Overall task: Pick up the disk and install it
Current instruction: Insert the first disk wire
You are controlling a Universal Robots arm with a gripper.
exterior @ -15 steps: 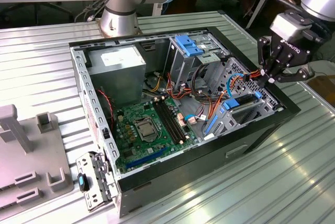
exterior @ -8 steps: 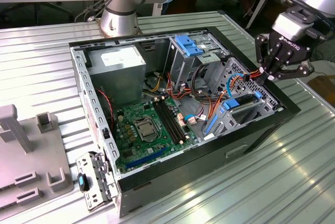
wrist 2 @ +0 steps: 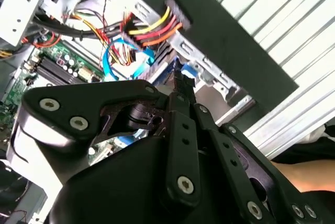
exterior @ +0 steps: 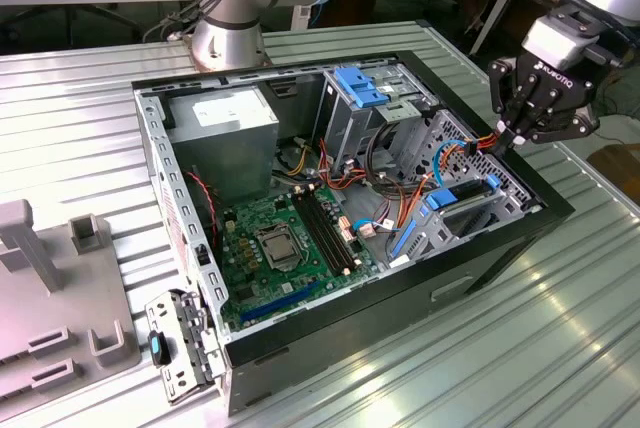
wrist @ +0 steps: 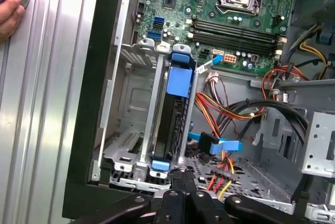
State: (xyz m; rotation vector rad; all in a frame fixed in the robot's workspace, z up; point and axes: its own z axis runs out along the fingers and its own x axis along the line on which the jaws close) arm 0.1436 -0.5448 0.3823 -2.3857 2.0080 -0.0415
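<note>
Exterior view: an open computer case (exterior: 500, 238) lies on its side on a ribbed metal table (exterior: 80, 108), with the arm's base (exterior: 228, 38) behind it. The gripper (exterior: 512, 138) hangs above the case rim on the exterior view's right, over the grey drive cage (exterior: 480, 183). Its fingers are drawn together, and nothing shows between them. The disk (exterior: 465, 195) sits inside that cage, on edge in a slot, its blue carrier frame showing among the cage walls. Deeper in the case lie the green motherboard (exterior: 270, 248) and the grey power supply (exterior: 225, 123). A separate blue bracket (exterior: 360, 86) is fixed on the upper bay. A grey plastic fixture (exterior: 50, 288) stands on the table at the exterior view's left.

First wrist view: the disk (wrist: 175, 114) stands between two cage rails, its dark body framed in blue. The gripper (wrist: 183, 178) is just beside one end of it; whether they touch cannot be told. Coloured power wires (wrist: 225, 114) and a blue data cable (wrist: 217, 144) run beside the slot. A person's hand (wrist: 8, 4) rests on the table outside the case wall.

Second wrist view: the gripper (wrist 2: 180, 77) points toward a black connector (wrist 2: 175, 14) on red and yellow wires.
</note>
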